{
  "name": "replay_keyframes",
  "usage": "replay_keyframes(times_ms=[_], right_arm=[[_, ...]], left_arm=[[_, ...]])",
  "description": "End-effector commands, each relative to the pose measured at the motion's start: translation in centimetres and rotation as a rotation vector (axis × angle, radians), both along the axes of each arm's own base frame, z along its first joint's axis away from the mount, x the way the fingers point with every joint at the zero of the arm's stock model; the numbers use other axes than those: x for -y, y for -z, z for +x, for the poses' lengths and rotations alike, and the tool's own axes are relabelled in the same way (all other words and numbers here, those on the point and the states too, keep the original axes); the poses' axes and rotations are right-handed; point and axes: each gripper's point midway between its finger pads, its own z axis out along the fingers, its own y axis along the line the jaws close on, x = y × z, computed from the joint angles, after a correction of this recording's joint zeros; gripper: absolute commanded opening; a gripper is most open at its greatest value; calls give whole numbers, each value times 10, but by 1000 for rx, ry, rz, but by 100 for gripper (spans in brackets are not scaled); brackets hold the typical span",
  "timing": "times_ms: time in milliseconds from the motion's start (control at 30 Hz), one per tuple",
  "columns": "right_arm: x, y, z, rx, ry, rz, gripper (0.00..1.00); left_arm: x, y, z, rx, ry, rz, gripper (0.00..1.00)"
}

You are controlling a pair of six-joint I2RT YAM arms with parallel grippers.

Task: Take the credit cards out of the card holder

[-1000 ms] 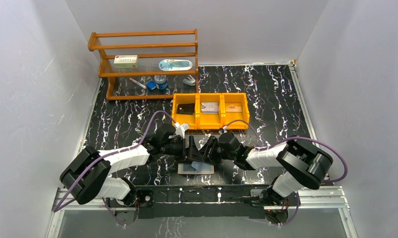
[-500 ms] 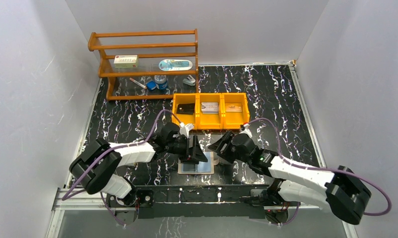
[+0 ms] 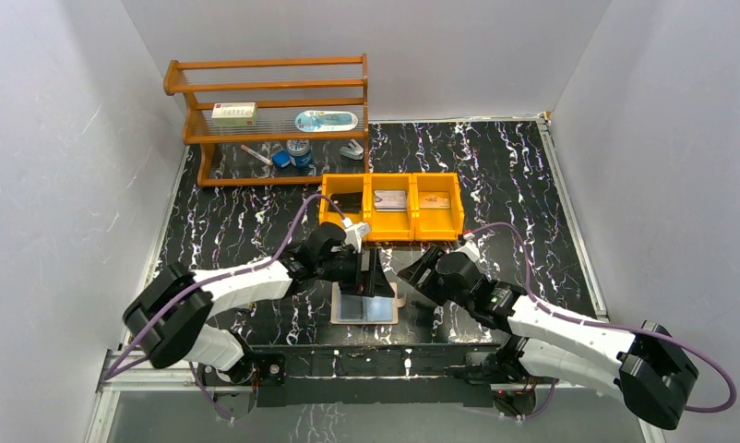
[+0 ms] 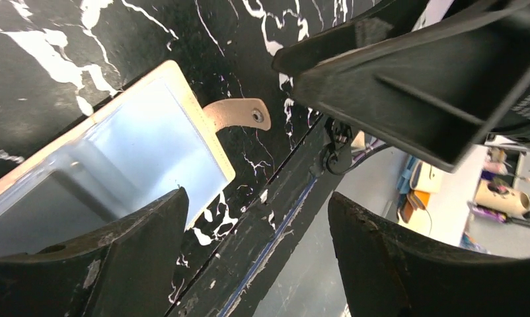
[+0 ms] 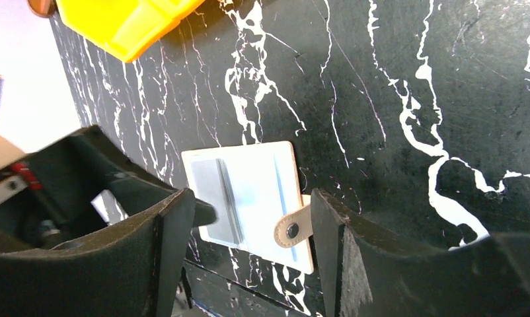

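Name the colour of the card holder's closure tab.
Tan closure tab, clearest from the left wrist.

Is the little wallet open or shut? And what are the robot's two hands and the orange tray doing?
card holder: open, lying flat on the table, closure tab undone.
left hand: open, holding nothing, just above the holder.
right hand: open, holding nothing, facing the holder's tab side.
orange tray: cards lying in all three compartments.
black card: in the left compartment.
grey card: in the middle compartment.
brownish card: in the right compartment.
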Motion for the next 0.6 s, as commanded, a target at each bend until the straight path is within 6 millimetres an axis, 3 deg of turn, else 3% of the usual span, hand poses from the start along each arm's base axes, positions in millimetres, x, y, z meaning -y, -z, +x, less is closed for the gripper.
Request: replay_keyframes(times_ms=[0,300,567], right_arm=[[-12,-17,4,57,-53,32,73],[-41,-34,-2,114,-224,75,66],[-81,-27,-12,58,-424,87,55]], left_arm=[[-20,-21,16,139,-83,75,77],[-94,-9,32,213,-395,322,79],[-114,3,22,178,-450,362,71]])
